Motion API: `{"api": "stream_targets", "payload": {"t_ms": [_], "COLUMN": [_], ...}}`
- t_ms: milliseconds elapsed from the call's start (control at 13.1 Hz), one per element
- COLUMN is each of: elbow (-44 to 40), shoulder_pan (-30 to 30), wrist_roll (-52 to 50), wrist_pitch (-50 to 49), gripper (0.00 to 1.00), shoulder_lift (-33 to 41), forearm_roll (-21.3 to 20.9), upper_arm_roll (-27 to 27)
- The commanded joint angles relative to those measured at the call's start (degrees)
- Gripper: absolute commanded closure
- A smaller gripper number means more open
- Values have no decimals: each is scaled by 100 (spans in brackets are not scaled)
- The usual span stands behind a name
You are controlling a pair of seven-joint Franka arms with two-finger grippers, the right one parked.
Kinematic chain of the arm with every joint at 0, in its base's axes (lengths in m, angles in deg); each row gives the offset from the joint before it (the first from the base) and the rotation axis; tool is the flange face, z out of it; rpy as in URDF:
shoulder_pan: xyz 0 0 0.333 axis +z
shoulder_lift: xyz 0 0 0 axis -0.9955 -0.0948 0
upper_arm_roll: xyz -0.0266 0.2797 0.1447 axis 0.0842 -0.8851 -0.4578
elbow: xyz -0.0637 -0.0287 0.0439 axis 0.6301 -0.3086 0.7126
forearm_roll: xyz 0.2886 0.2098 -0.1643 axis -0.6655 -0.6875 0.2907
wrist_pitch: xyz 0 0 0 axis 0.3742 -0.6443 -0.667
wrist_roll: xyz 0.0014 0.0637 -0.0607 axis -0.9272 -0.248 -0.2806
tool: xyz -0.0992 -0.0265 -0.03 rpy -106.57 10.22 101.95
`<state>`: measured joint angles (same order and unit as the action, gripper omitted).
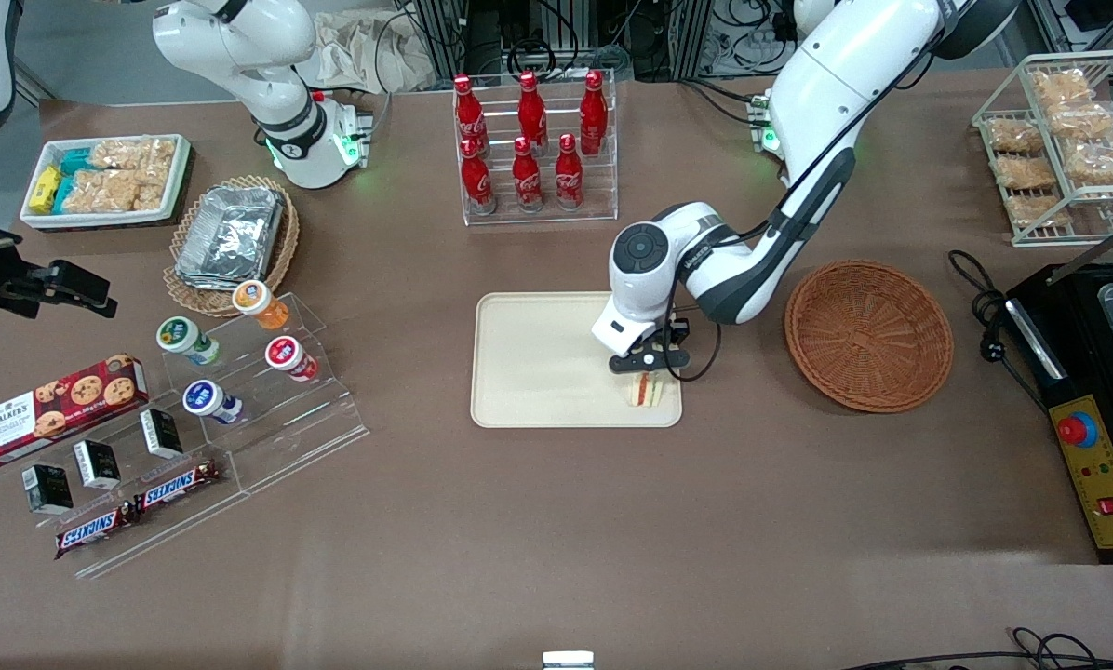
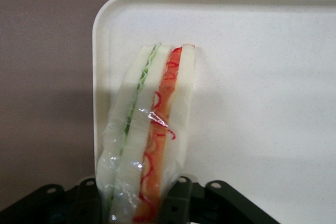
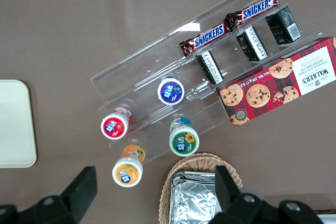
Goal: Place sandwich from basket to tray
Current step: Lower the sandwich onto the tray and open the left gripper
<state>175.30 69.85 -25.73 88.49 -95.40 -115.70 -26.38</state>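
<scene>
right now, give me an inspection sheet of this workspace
surface: brown table, no spills seen
job's things: sandwich upright on the tray, at its corner nearest the basket; basket holds nothing
clutter: cola bottle rack, foil trays, snack bin, cookie box, Snickers bars, snack rack
grippers: gripper shut on the sandwich over the tray
cables: black cable beside the control box
surroundings: equipment racks above the table
</scene>
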Motion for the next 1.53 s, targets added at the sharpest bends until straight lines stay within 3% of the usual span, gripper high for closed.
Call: {"api": "stream_targets", "payload": {"t_ms": [0,688,993,1451], "elbow": [-84,-356,-952,-2657], "shoulder_pan": [-23,-5,-14,249], "wrist_roll": [-232,-205,23,67], "wrist_pitch": [98,-409,-1341,-3397], "gripper": [0,0,0,0], "shoulder_lift": [-111,134,503,1329], "forearm_roll": [-176,-53,649,1388], "upper_arm_roll": [-18,17,87,79]}}
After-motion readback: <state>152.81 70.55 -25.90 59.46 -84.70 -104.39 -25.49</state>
